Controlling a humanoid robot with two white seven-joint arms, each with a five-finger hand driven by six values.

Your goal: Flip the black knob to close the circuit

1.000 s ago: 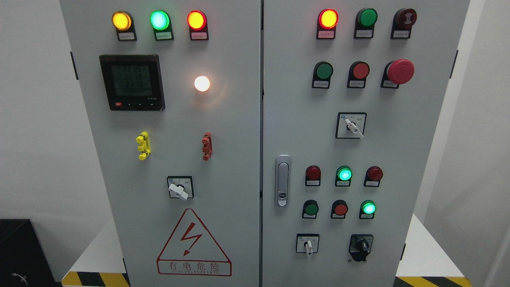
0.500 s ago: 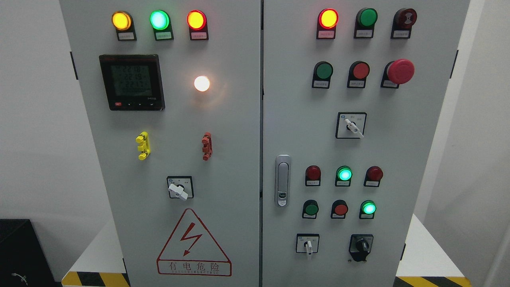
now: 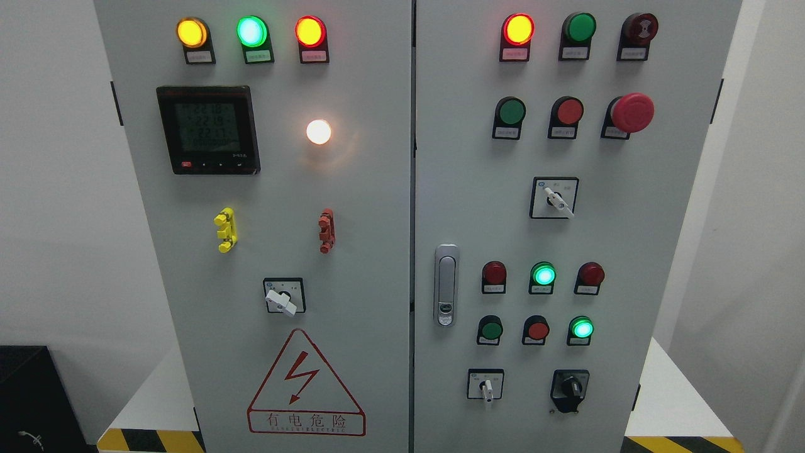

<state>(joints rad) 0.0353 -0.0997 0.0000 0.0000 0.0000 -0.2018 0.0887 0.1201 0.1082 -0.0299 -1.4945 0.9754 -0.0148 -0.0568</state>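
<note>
A grey electrical cabinet point(image 3: 377, 207) with two doors fills the head view. The black knob point(image 3: 570, 388) sits on a black plate at the lower right of the right door, its handle pointing down and a little left. Neither of my hands nor arms shows in the view.
White-handled selector switches sit on the right door, one low point(image 3: 485, 385) and one higher point(image 3: 554, 198), and one on the left door point(image 3: 283, 297). A red mushroom button point(image 3: 631, 112), lit lamps, a door latch point(image 3: 446, 285) and a meter point(image 3: 208, 130) are on the panel. A black box point(image 3: 31, 396) stands lower left.
</note>
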